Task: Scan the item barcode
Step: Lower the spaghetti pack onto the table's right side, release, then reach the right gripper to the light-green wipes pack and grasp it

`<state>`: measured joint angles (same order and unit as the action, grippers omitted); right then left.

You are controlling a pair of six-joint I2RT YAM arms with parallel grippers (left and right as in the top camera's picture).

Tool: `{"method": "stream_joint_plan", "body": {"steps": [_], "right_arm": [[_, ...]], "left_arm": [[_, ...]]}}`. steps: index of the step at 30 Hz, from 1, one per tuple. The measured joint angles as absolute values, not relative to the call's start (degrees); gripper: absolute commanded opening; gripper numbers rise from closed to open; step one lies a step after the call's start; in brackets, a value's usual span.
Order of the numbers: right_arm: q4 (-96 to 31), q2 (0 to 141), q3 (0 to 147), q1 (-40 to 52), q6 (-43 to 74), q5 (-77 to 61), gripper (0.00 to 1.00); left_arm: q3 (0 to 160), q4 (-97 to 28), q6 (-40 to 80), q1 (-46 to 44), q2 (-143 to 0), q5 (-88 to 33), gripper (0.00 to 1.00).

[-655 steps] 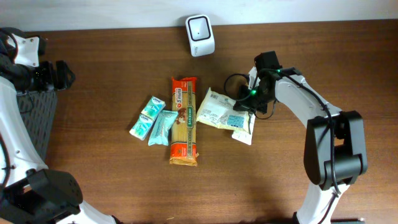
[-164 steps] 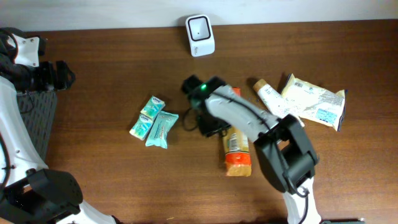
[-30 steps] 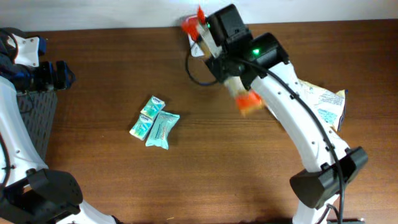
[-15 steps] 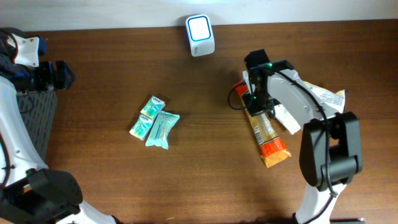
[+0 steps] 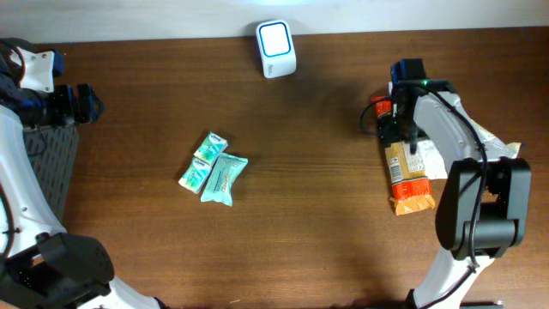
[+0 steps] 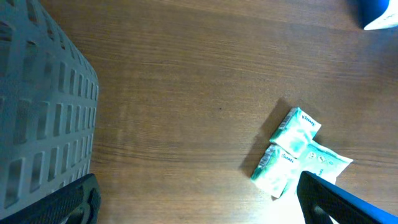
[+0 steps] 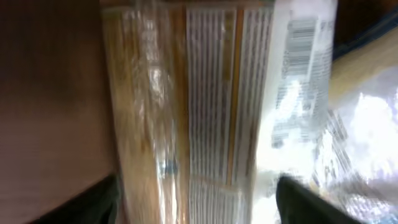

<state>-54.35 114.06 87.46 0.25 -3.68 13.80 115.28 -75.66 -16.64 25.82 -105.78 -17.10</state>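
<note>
The orange pasta pack (image 5: 405,172) lies flat at the table's right side, partly on white packets (image 5: 491,144). My right gripper (image 5: 401,122) hovers over its far end. In the right wrist view the pack (image 7: 186,112) fills the frame, and my right gripper (image 7: 199,208) is open, its dark fingers (image 7: 93,205) standing apart on either side of the pack. A barcode (image 7: 303,43) shows on a white patch at the upper right. The white scanner (image 5: 276,39) stands at the back edge. My left gripper (image 6: 199,205) hangs open over bare wood at the far left.
Two teal tissue packs (image 5: 214,166) lie left of centre, also in the left wrist view as the teal packs (image 6: 300,157). A black mesh basket (image 6: 37,124) sits at the left edge. Bare wood lies between the teal packs and the pasta pack.
The right arm carried the pasta pack from the scanner down to the right side of the table. Its jaws went from shut on the pack to open.
</note>
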Motion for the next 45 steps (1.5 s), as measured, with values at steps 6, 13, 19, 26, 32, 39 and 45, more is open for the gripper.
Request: {"method": "stream_joint_plan", "body": {"steps": [6, 13, 19, 26, 32, 39, 45], "right_arm": [[-69.9, 114.2, 116.8, 0.7, -1.7, -2.3, 0.82], [-68.3, 114.0, 116.4, 9.4, -0.5, -29.4, 0.81], [-62.4, 117.7, 109.7, 26.0, 10.7, -28.7, 0.76], [-56.8, 126.4, 106.8, 35.7, 23.4, -26.4, 0.69], [-51.9, 130.5, 106.5, 38.6, 28.8, -23.3, 0.82], [-48.9, 133.9, 106.5, 38.9, 30.5, -22.8, 0.68], [-47.2, 133.9, 106.5, 39.5, 31.1, -20.6, 0.19]], "left_arm": [[115.3, -75.6, -16.6, 25.8, -105.8, -17.1, 0.99], [115.3, -75.6, -16.6, 25.8, -105.8, -17.1, 0.99], [115.3, -75.6, -16.6, 25.8, -105.8, -17.1, 0.99], [115.3, -75.6, -16.6, 25.8, -105.8, -17.1, 0.99], [115.3, -75.6, -16.6, 25.8, -105.8, -17.1, 0.99], [115.3, -75.6, -16.6, 25.8, -105.8, -17.1, 0.99], [115.3, -75.6, -16.6, 25.8, -105.8, -17.1, 0.99]]}}
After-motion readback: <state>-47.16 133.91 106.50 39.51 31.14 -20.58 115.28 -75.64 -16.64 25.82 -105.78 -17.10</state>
